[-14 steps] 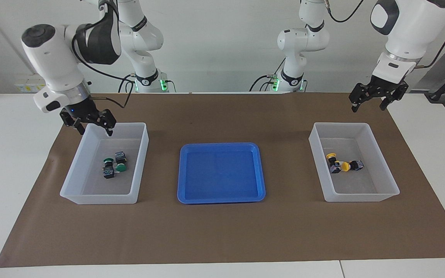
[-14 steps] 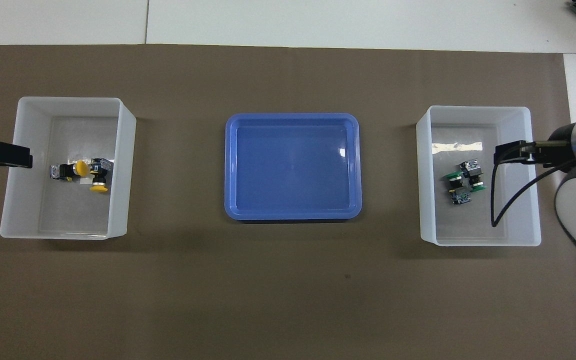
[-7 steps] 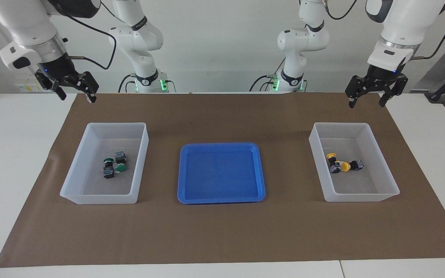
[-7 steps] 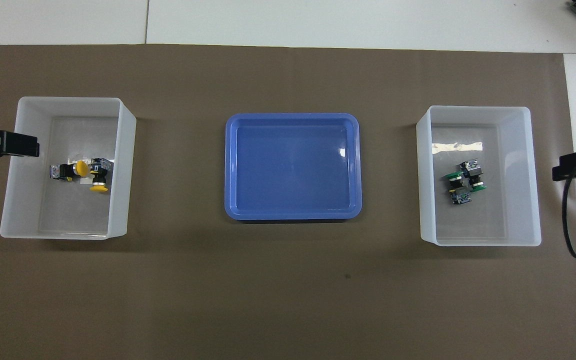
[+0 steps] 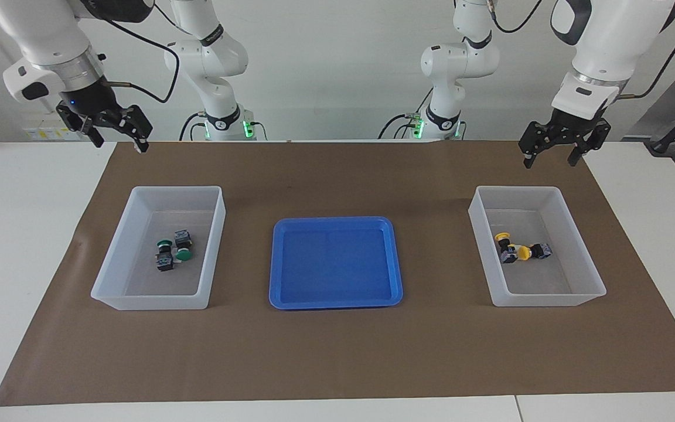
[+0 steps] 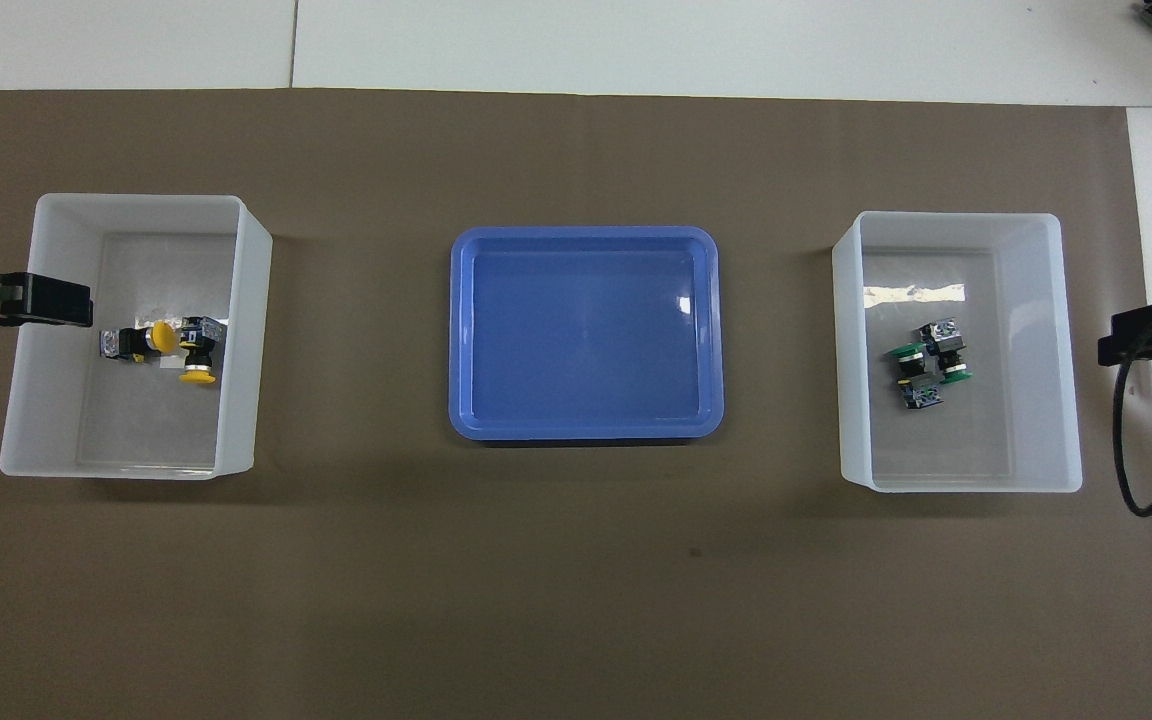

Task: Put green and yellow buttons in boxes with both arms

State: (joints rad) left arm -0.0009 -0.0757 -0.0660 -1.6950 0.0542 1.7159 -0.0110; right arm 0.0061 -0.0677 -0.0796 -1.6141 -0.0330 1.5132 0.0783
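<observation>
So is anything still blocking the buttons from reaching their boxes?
Nothing visible. The two green buttons already lie in the box at the right arm's end, the two yellow buttons in the box at the left arm's end. Right gripper and left gripper hang open, holding nothing.

1. Green buttons (image 5: 172, 251): two, round green caps on black-grey bodies, lying tipped and touching in the translucent white box (image 5: 116, 281) at the right arm's end.
2. Yellow buttons (image 5: 518, 249): two, yellow caps, lying on their sides, touching, in the matching box (image 5: 583, 264) at the left arm's end.
</observation>
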